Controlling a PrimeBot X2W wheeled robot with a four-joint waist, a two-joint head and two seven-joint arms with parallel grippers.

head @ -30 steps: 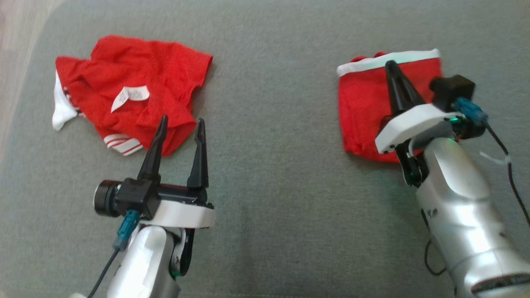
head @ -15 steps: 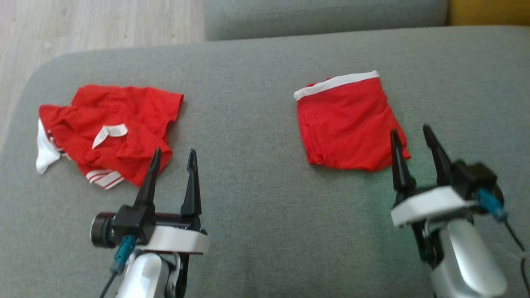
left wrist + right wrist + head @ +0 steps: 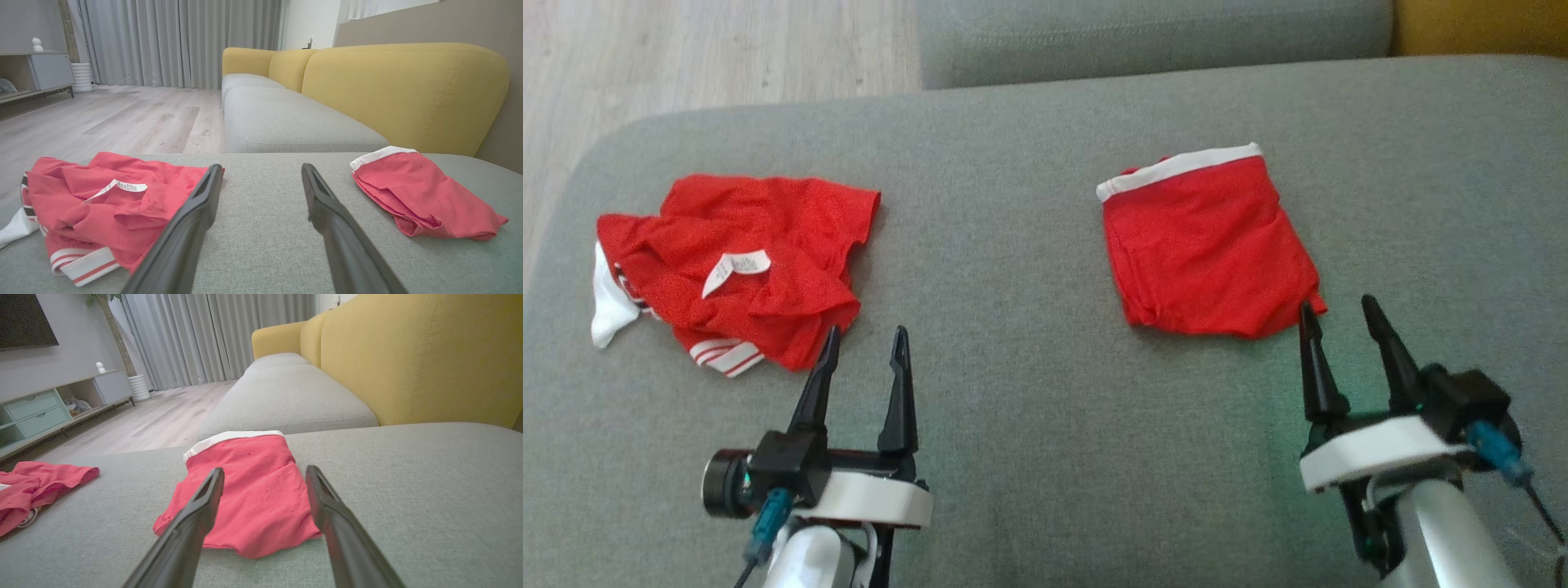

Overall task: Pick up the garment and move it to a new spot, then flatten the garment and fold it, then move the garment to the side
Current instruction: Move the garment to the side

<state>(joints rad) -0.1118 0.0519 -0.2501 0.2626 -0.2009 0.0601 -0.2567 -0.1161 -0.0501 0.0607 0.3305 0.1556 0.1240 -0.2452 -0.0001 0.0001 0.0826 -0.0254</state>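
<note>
A folded red garment (image 3: 1201,245) with a white waistband lies flat on the grey cushion (image 3: 1029,392), right of centre. My right gripper (image 3: 1337,304) is open just short of its near right corner, with nothing between the fingers. In the right wrist view the same garment (image 3: 253,490) lies just ahead of that gripper (image 3: 264,469). A crumpled red garment (image 3: 735,269) with white striped trim and a white label lies at the left. My left gripper (image 3: 862,339) is open and empty, just off that garment's near right edge. The left wrist view shows the crumpled garment (image 3: 102,204) left of the open gripper (image 3: 261,167) and the folded garment (image 3: 416,188) to the right.
The cushion's rounded left edge (image 3: 580,171) drops to a wooden floor (image 3: 686,49). A second grey cushion (image 3: 1152,33) adjoins at the far side. A yellow backrest (image 3: 408,90) rises along the right. A low cabinet (image 3: 53,404) stands far off across the floor.
My right gripper was shut over the folded garment; it has opened and drawn back to the garment's near corner. The camera has tilted up. My left gripper stays open.
</note>
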